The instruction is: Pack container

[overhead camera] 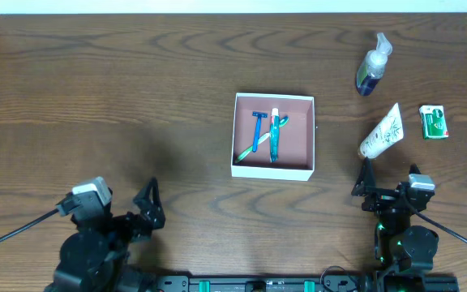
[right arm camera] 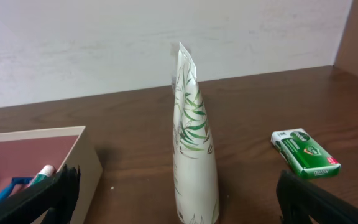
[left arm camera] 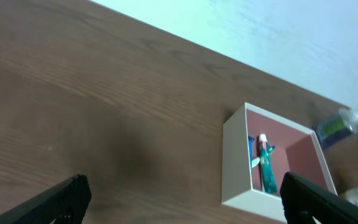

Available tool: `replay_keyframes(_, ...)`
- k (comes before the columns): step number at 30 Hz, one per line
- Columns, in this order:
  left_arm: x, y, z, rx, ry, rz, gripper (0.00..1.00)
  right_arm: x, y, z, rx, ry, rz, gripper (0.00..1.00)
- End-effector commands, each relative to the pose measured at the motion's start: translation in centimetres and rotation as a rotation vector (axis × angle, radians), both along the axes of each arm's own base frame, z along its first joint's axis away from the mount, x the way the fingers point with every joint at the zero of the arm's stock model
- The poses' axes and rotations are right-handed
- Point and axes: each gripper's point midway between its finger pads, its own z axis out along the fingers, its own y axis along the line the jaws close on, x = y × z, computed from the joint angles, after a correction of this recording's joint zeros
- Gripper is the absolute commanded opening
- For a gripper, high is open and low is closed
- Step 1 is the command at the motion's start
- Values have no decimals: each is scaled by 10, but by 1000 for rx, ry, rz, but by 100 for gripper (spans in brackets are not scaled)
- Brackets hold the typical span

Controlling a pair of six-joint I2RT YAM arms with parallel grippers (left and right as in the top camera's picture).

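The container is a square white box with a pink-brown inside at the table's middle. It holds a blue razor and a teal toothpaste tube. It also shows in the left wrist view and the right wrist view. A white tube with green leaves lies right of the box, straight ahead of my right gripper, which is open and empty; the tube lies between its fingers in the right wrist view. My left gripper is open and empty at the front left.
A clear pump bottle with dark liquid lies at the back right. A small green box lies right of the leaf tube, also in the right wrist view. The table is dark wood.
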Motion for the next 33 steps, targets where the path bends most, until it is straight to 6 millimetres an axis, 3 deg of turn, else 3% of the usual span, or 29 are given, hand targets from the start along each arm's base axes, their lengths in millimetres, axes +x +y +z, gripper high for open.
replay_keyframes(1,6,12,-8,-17,-4,93,98,0,3,-1,-10,2,13,99)
replay_keyframes(9,8,20,-35,32,52,140,98,0,3,-1,-10,2,13,99)
replay_keyframes(17,8,20,-35,33,53,140,98,0,3,1,-1,-7,15,99)
replay_keyframes(25,8,20,-35,33,53,140,98,1,19,-1,201,-7,94,99)
replay_keyframes(27,8,20,-35,33,53,140,98,1,25,11,275,-51,129,99)
replay_keyframes(30,8,20,-35,33,53,140,98,-5,50,50,205,-190,293,99)
replay_keyframes(33,8,20,-35,33,53,140,98,-14,57,87,152,-297,346,99)
